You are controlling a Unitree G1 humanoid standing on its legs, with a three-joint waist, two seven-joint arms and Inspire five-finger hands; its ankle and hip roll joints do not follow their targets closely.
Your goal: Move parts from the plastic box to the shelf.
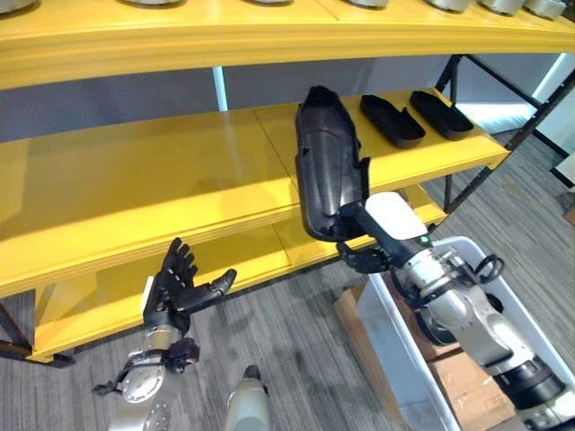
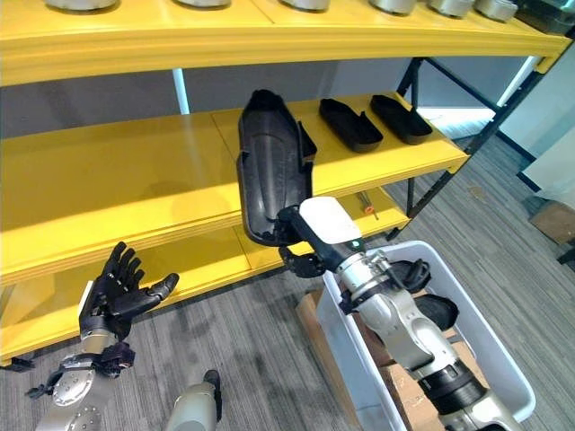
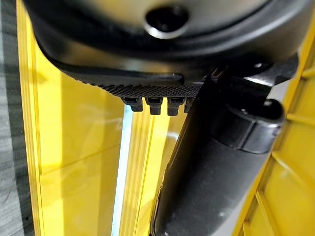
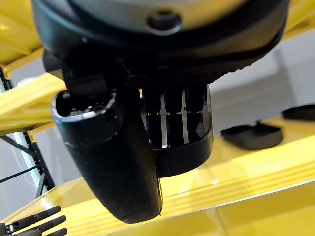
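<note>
right hand [image 1: 364, 256] | grips black part [image 1: 328, 162] upright | above shelf [image 1: 135, 180]

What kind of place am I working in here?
Likely a parts store or workshop: yellow shelf racks holding black moulded parts, a plastic box on the grey floor, and the right hand lifting another part.

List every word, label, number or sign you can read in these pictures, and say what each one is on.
None can be read.
The black part held in the right hand: no print seen.
The two black parts lying on the yellow shelf: no print seen.
The plastic box: no label seen.
The open left hand: no marking seen.
</note>
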